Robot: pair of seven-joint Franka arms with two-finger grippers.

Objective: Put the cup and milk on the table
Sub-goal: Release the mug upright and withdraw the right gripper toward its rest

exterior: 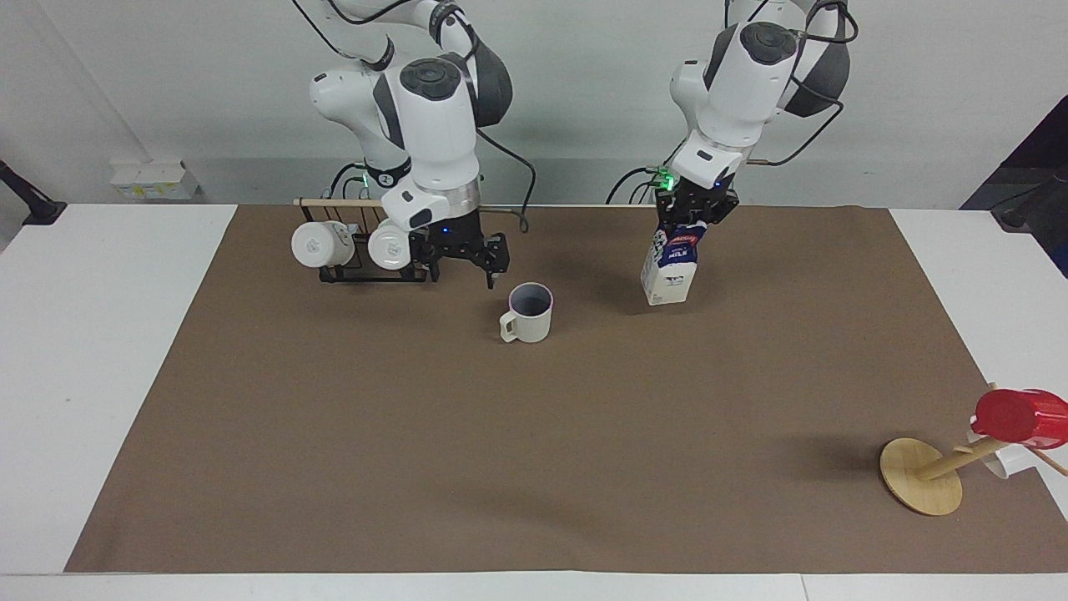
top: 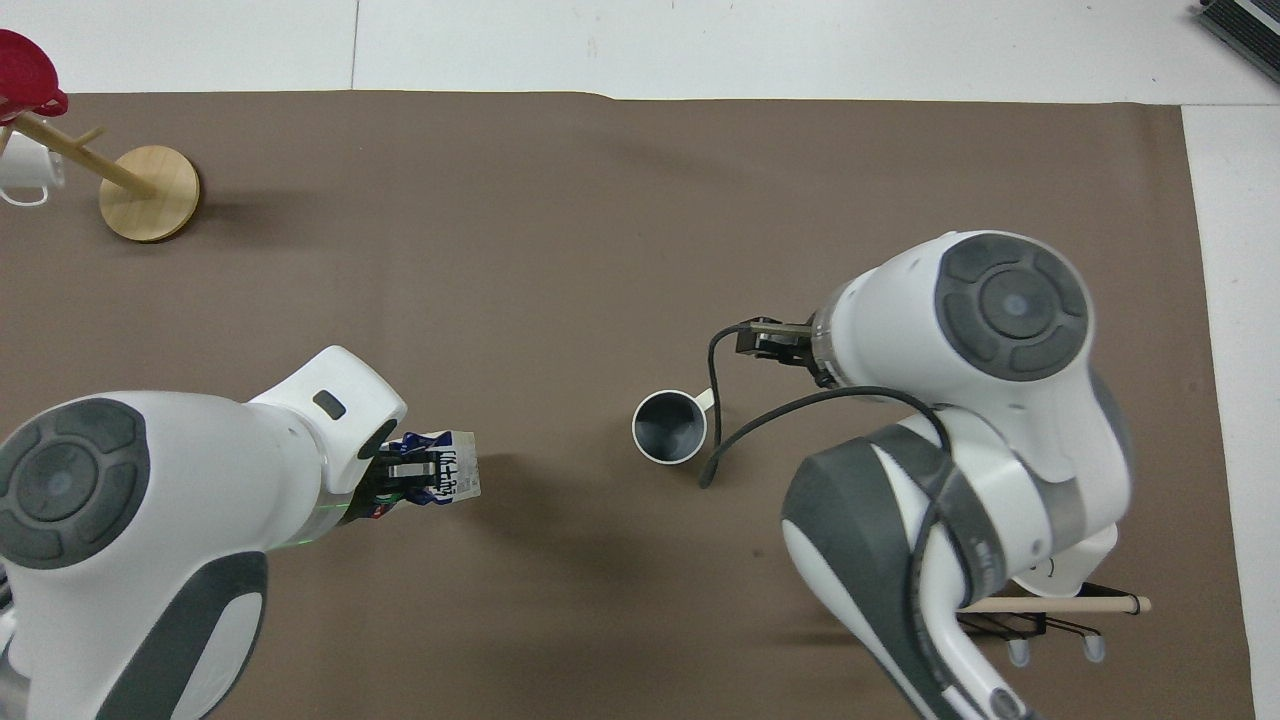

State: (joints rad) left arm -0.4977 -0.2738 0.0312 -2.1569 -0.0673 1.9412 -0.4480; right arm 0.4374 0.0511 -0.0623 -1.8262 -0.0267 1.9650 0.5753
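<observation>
Hidden or hard to read: in overhead view, rack (top: 1040,615) almost wholly covered by right arm, its mugs unseen; right gripper partly covered by the same arm; lettering on milk (top: 445,477) illegible there; white mug (top: 25,175) on stand (top: 150,180) cut off at frame edge. In facing view, rack (exterior: 371,271) partly screened by right gripper (exterior: 461,265); whether milk (exterior: 670,269) base touches mat (exterior: 534,434) not determinable. Counts: two arms, one cup (exterior: 528,313), one milk, two logo mugs (exterior: 321,244) on rack, one stand, one red cup (exterior: 1020,417), one white mug beneath it. Cup: upright on mat, free of both grippers, handle toward right arm's end of table (exterior: 100,376), near mid-mat. Right gripper: fingers spread wide, holding nothing, raised between cup and rack, apart from cup. Left gripper (exterior: 691,219): clamped on gable top of milk, carton hanging tilted, beside cup toward left arm's end. Stand: well apart from cup, farther from robots, at left arm's end.
</observation>
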